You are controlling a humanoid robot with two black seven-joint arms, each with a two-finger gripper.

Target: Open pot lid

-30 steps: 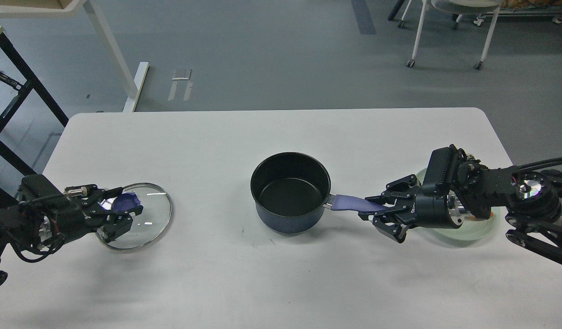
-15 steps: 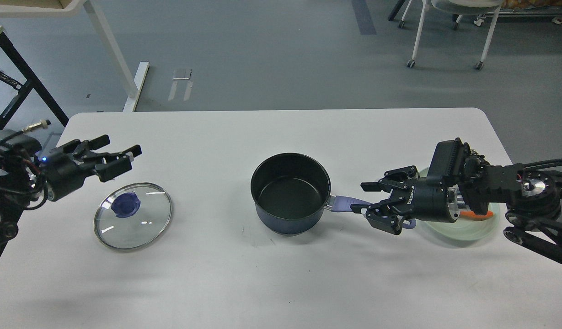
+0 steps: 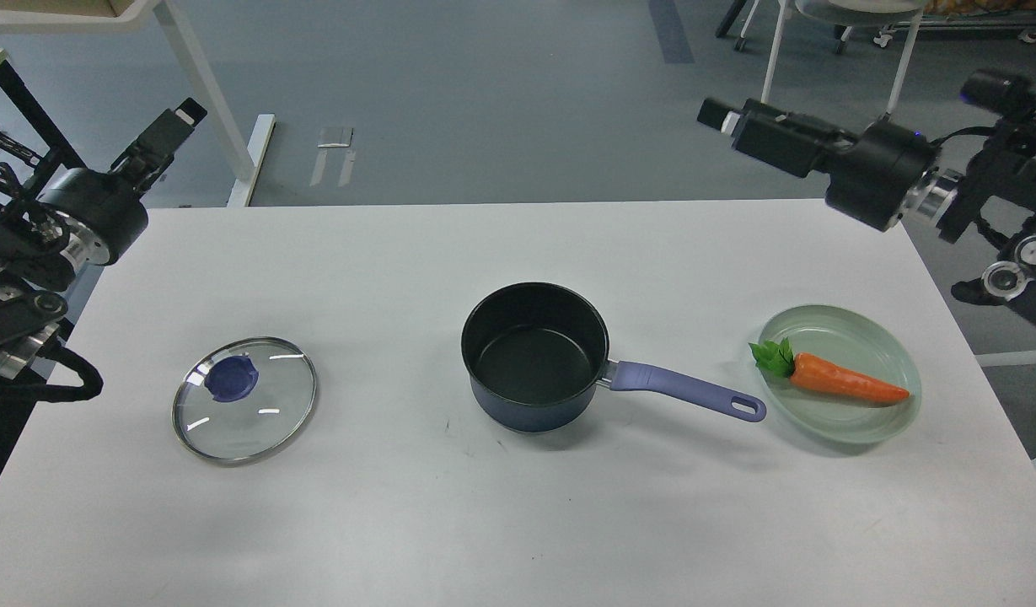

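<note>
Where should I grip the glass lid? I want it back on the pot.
Grip the blue knob on the glass lid from straight above. The lid lies flat on the table, its thin rim offering no purchase; the knob is the only raised part.

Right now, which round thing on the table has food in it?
The pale green plate on the right holds a carrot. The pot is empty.

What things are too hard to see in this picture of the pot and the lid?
Head view only:
- Left end effector: seen end-on and dark against the floor, so open or shut cannot be told.
- Right end effector: small and side-on, its fingers cannot be told apart.
- Plate: the part under the carrot is hidden.
- Both arms: cut off by the picture's side edges.
</note>
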